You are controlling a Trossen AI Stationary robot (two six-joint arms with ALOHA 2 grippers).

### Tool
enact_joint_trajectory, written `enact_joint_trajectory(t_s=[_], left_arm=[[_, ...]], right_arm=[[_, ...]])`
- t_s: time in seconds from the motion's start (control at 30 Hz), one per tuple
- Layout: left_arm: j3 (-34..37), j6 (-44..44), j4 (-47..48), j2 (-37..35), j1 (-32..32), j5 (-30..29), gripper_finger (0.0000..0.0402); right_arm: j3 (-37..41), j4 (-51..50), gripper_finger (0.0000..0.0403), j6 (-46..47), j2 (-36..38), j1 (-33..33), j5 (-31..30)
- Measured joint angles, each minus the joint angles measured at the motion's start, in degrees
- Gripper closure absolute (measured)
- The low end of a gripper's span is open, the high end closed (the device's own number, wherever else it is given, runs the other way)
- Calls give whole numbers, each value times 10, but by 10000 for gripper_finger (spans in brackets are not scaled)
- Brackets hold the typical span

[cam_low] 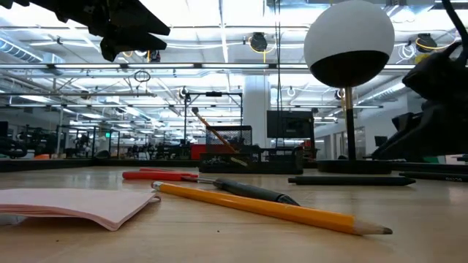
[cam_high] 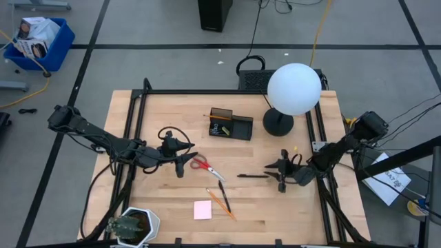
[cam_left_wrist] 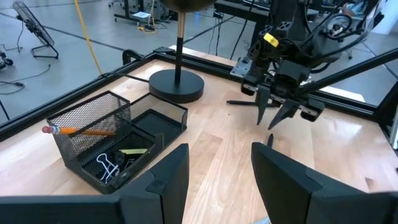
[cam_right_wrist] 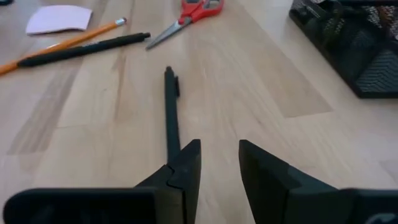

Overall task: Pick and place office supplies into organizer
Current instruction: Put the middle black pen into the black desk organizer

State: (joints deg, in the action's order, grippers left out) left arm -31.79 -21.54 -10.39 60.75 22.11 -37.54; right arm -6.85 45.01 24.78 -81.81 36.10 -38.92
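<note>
- Low view: both hands are cut off. Their dark pointed fingers show at the upper left and the right edge.
- The sticky-note pad (cam_low: 69,205) fills the near left, with its corner running out of the picture. The yellow pencil (cam_low: 270,209) and a dark pen (cam_low: 252,191) lie across each other just behind it.
- The organizer (cam_low: 252,155) is far back and dim in this view, so its contents can't be read here. One stick leans up out of it.
- Left wrist view shows the organizer (cam_left_wrist: 112,140) as black wire mesh. A pencil (cam_left_wrist: 78,131) lies across the top of the taller section. A binder clip (cam_left_wrist: 107,165) and a yellowish-green flat piece (cam_left_wrist: 132,151) sit in the lower tray. I can't tell what the flat piece is.
- The lamp base (cam_left_wrist: 176,84) stands just beside the organizer. Its globe is cut off at the edge of the frame.
- The left hand (cam_left_wrist: 219,180) is spread with nothing between the fingers. It hovers over bare bench (cam_high: 165,200), and in the high view the red scissors (cam_high: 204,164) lie just beside it.
- The right hand (cam_right_wrist: 219,163) has its fingers apart, gripping nothing. A black pen (cam_right_wrist: 171,112) lies on the bench with its near end hidden behind one finger, so I can't tell if they touch.
- In the high view the right hand (cam_high: 282,173) is at that pen's (cam_high: 253,176) end, well apart from the organizer (cam_high: 230,125).
- A planter (cam_high: 132,225) is cut off at the bench's near-left corner.
</note>
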Motion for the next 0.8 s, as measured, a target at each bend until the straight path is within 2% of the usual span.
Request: enact_joint_trajectory(t_s=[0.57, 0.8], left_arm=[[0, 0, 3, 0, 0, 0, 222], [0, 0, 3, 0, 0, 0, 222]], right_arm=[[-34, 16, 303, 23, -100, 0, 57], [-35, 79, 303, 44, -170, 5, 46]])
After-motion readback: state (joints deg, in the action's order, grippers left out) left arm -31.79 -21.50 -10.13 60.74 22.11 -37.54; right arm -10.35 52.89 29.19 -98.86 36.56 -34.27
